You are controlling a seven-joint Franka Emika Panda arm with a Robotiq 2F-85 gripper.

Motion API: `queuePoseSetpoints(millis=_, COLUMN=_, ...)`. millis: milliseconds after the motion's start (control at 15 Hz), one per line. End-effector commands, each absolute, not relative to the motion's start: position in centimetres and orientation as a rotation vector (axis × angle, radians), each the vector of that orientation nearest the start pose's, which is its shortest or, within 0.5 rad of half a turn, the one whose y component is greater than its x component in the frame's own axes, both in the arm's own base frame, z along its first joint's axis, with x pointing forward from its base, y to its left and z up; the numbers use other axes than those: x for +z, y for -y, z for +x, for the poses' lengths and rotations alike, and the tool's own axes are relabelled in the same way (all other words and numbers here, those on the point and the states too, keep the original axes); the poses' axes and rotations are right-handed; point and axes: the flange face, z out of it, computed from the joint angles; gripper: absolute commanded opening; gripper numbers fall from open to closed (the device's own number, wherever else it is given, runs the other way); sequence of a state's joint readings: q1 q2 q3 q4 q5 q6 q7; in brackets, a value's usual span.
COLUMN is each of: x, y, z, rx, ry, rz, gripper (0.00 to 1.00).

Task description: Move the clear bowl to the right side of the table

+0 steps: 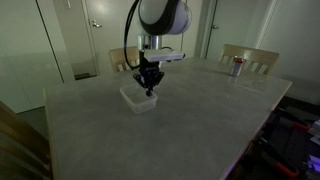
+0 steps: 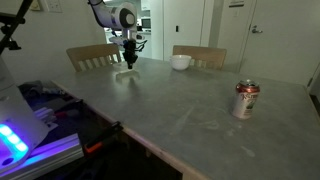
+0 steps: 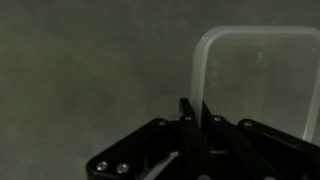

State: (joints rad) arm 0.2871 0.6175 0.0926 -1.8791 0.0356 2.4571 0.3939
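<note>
Since the hand (image 3: 195, 106) pinches the clear bowl (image 3: 255, 75) by its rim (a thin hold), keep it level moving right.

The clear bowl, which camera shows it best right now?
The wrist view: the clear bowl fills its upper right, rim and see-through wall plain. Both exterior views show only a small pale shape on the table beneath the tool.

clear bowl (image 1: 138, 100): on your desk (image 1: 200, 115), right beneath your end effector (image 1: 149, 90)
can (image 2: 246, 100): on the desk, well apart from it
white bowl (image 2: 181, 62): at the far edge
</note>
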Motion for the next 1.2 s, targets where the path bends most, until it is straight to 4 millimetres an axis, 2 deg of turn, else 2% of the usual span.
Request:
queuePoseSetpoints(millis=0, x=17.7, y=-23.2, z=58.7, rx=0.099, ry=-0.089, rz=-3.083, gripper=0.08)
queuePoseSetpoints(millis=67, x=17.4, y=-23.2, z=58.7, rx=0.088, ry=-0.082, rz=-3.091, gripper=0.02)
queuePoseSetpoints(millis=267, x=17.0, y=-21.4, z=59.4, rx=0.074, ry=-0.14, rz=-3.106, gripper=0.02)
queuePoseSetpoints(millis=867, x=17.2, y=-10.5, z=62.7, rx=0.006, ry=-0.555, rz=-3.107, gripper=0.02)
queuePoseSetpoints(millis=1133, x=16.7, y=-5.3, z=63.4, rx=0.005, ry=-0.829, rz=-3.057, gripper=0.02)
